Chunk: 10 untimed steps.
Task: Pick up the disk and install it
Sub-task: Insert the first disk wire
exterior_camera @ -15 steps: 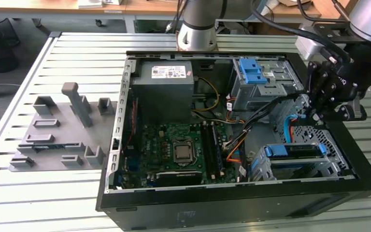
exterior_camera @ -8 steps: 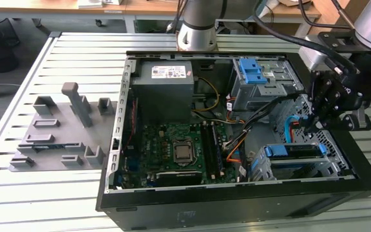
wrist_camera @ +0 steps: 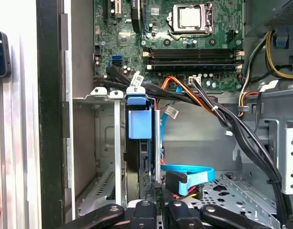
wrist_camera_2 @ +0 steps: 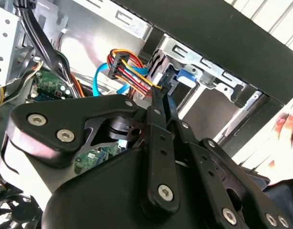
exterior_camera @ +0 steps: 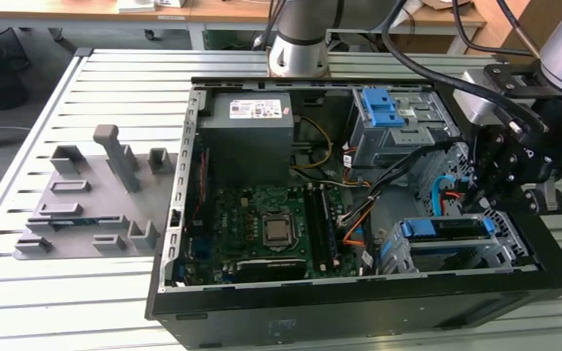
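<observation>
Slatted table [exterior_camera: 96,73]: computer case [exterior_camera: 359,292], grey fixture [exterior_camera: 85,197].

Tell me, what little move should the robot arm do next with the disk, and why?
Probably a slow, tiny move straight along the disk, staying lined up with it. In the first wrist view the disk sits in the grey drive bay, the gripper is right at its near end, and a blue cable lies close beside it.

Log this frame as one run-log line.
claw: shut, at drive cage | disk: seated in lower cage, blue carrier showing | PC case: open on table
</observation>
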### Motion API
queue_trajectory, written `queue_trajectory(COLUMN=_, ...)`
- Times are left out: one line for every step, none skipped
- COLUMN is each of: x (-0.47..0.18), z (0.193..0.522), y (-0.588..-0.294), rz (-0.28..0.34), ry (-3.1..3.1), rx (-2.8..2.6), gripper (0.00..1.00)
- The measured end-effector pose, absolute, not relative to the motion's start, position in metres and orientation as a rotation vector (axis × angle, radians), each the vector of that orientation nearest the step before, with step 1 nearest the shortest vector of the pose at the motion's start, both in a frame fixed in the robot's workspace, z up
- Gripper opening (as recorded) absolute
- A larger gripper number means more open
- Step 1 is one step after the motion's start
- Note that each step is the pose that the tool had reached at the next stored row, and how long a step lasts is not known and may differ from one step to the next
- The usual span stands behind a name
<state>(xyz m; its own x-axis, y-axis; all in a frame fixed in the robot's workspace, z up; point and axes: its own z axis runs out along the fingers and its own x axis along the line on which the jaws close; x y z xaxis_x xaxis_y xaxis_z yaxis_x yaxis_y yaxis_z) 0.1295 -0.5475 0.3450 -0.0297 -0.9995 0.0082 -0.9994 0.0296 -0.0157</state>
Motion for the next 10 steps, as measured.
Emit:
queue_trajectory(x=0.1290, z=0.3448, y=-0.5476, rz=-0.027, ry=2.251, rx=-2.184, gripper=0.16)
queue_trajectory(x=0.1288, z=0.3447, y=-0.5476, rz=-0.027, ry=2.253, rx=-2.182, gripper=0.16)
queue_trajectory(x=0.1288, z=0.3446, y=-0.5476, rz=-0.027, ry=2.257, rx=-2.178, gripper=0.16)
queue_trajectory(x=0.1288, z=0.3445, y=-0.5477, rz=-0.026, ry=2.260, rx=-2.176, gripper=0.16)
queue_trajectory(x=0.1288, z=0.3442, y=-0.5478, rz=-0.023, ry=2.261, rx=-2.176, gripper=0.16)
queue_trajectory(x=0.1288, z=0.3438, y=-0.5482, rz=-0.022, ry=2.262, rx=-2.177, gripper=0.16)
queue_trajectory(x=0.1288, z=0.3432, y=-0.5489, rz=-0.021, ry=2.263, rx=-2.177, gripper=0.16)
queue_trajectory(x=0.1288, z=0.3423, y=-0.5495, rz=-0.021, ry=2.263, rx=-2.177, gripper=0.16)
queue_trajectory(x=0.1288, z=0.3413, y=-0.5503, rz=-0.020, ry=2.263, rx=-2.178, gripper=0.16)
queue_trajectory(x=0.1289, z=0.3403, y=-0.5511, rz=-0.020, ry=2.263, rx=-2.178, gripper=0.16)
